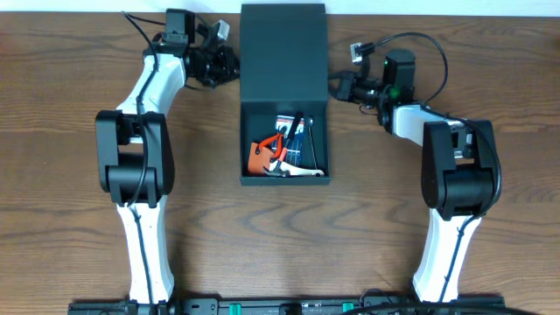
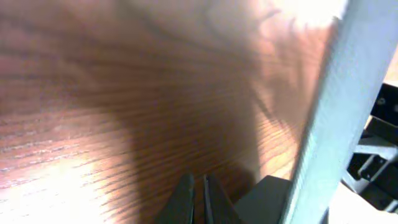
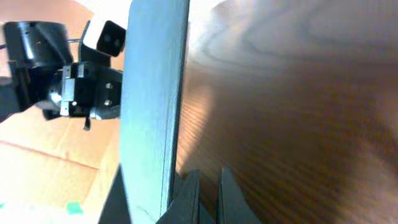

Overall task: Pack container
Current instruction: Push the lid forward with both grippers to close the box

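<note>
The container (image 1: 284,181) is a dark teal-black square box in the middle of the table. Its flap lid (image 1: 283,52) is open and reaches toward the far edge. Inside lie orange-handled pliers (image 1: 262,154), a black tool (image 1: 296,127) and a white-handled tool (image 1: 300,171). My left gripper (image 1: 231,66) is shut and empty beside the lid's left edge, which shows in the left wrist view (image 2: 336,124) to the right of the fingers (image 2: 200,199). My right gripper (image 1: 338,86) is shut and empty at the lid's right edge (image 3: 152,112), its fingers (image 3: 208,199) close against it.
The brown wooden table (image 1: 79,219) surrounds the box. Both arm bases stand at the near edge. The left arm (image 3: 62,81) shows beyond the lid in the right wrist view.
</note>
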Action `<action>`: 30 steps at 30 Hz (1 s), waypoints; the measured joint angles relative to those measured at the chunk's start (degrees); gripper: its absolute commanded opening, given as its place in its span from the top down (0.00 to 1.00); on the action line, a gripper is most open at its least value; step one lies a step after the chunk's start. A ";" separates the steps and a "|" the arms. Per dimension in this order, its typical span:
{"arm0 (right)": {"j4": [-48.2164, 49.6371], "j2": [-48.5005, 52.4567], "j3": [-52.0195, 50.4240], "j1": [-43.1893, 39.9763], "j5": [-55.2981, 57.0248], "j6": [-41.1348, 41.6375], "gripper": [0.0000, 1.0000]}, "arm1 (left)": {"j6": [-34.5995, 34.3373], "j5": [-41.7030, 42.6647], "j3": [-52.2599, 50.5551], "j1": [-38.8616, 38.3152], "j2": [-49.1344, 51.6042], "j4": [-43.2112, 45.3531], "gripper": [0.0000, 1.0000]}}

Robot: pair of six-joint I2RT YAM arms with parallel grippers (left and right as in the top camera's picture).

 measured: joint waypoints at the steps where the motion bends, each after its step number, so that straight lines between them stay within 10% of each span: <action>1: 1.44 0.00 0.02 -0.26 -0.74 0.31 0.99 | 0.31 -0.02 0.00 0.02 -0.92 -0.02 0.94; 13: 18.82 0.00 0.98 -0.98 -12.55 9.31 0.98 | 2.25 0.85 0.00 0.09 -10.99 -0.63 0.94; 30: 18.88 0.00 0.98 -0.98 -23.71 15.08 0.98 | 16.00 -0.63 0.13 0.09 -17.51 -26.73 0.95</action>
